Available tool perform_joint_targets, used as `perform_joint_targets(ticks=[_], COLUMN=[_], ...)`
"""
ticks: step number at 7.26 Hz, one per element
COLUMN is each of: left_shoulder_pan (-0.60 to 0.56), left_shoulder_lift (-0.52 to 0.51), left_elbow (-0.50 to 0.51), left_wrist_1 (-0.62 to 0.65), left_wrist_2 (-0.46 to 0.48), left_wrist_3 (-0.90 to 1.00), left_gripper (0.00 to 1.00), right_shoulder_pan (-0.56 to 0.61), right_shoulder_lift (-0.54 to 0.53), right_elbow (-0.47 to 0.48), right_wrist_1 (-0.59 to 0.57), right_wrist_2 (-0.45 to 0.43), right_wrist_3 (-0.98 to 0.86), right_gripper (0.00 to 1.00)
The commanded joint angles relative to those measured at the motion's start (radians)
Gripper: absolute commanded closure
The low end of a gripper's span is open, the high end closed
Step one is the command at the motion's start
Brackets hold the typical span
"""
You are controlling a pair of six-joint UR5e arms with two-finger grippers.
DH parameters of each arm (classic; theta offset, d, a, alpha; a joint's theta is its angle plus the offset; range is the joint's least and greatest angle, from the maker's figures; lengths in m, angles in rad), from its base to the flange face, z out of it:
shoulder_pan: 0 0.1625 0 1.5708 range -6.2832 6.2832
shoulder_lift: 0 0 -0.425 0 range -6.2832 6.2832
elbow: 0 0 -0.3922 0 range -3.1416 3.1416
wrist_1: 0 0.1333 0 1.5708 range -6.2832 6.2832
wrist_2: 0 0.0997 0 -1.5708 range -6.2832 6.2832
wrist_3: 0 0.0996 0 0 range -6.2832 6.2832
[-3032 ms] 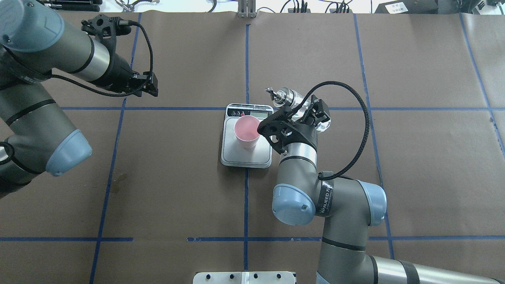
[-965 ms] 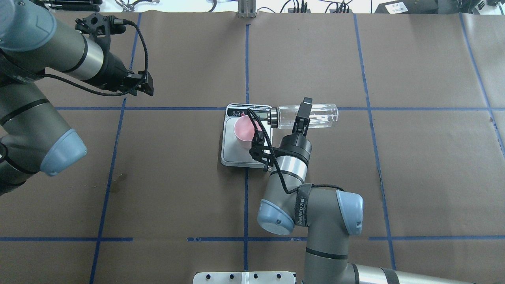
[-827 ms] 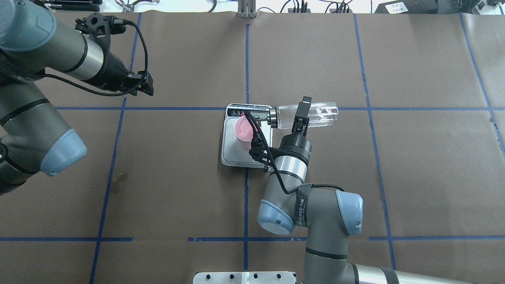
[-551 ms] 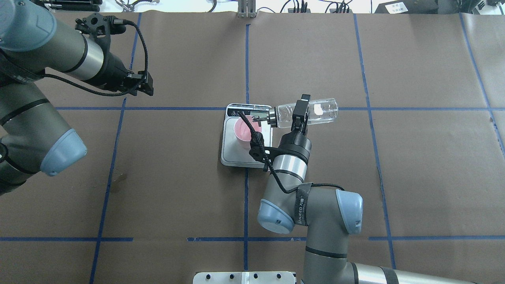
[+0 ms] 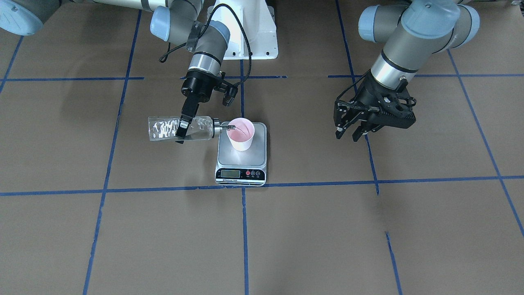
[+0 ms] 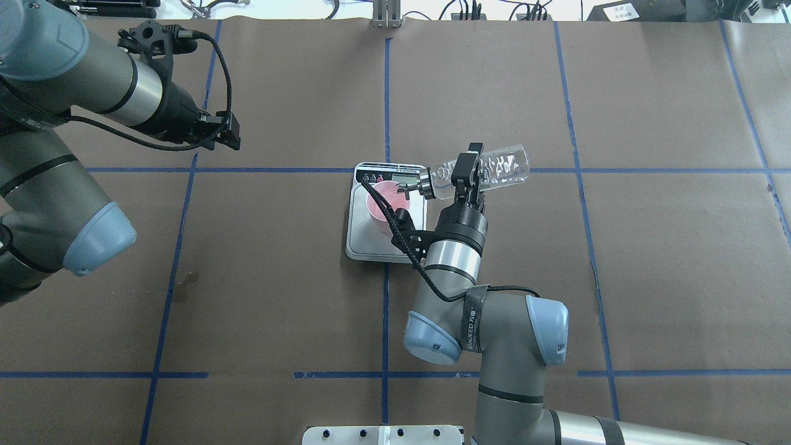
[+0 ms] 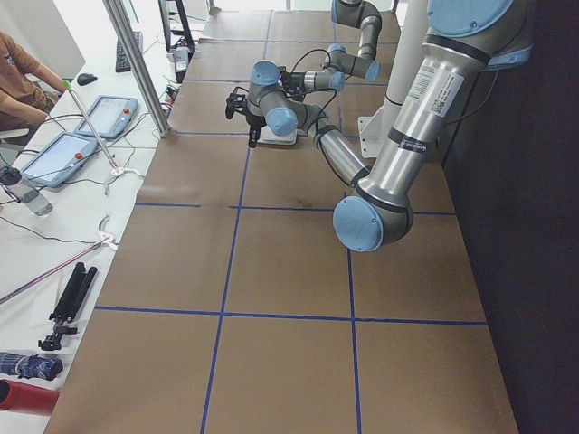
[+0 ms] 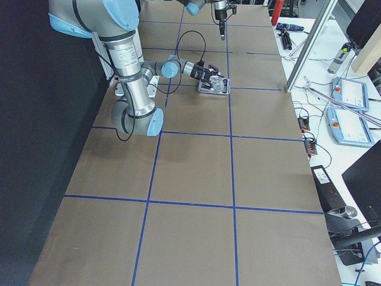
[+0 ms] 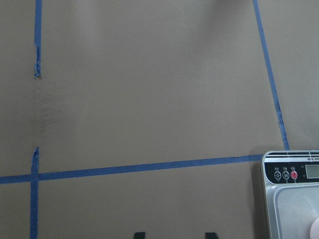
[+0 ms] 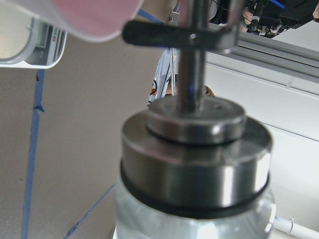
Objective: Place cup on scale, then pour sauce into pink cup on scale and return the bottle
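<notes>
The right gripper pinches the one bottle, tipped sideways, its spout over the one cup on the one scale. The left gripper, spread, hangs well apart.

Nothing reads cleanly. A black strap round the right arm, lower middle of the overhead view, carries white lettering too small to make out. The scale has an LCD display showing no legible digits. Its three round buttons, lower right of the left wrist view, bear tiny unreadable marks.
</notes>
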Motion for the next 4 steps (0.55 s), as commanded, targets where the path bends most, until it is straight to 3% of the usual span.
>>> perform_joint_targets(ticks=[1,4], left_shoulder_pan=[0.0,0.0], left_shoulder_lift=[0.0,0.002], left_elbow=[-0.002,-0.002], left_wrist_1=[0.0,0.0], left_wrist_2=[0.0,0.0], left_wrist_3=[0.0,0.0], left_gripper=[0.5,0.49], right_shoulder_pan=[0.0,0.0], right_shoulder_lift=[-0.002,-0.004], right_elbow=[0.001,0.001], right_wrist_1=[0.0,0.0], right_wrist_2=[-0.01,-0.017], right_wrist_3=[-0.054,-0.077], right_gripper=[1.0,1.0])
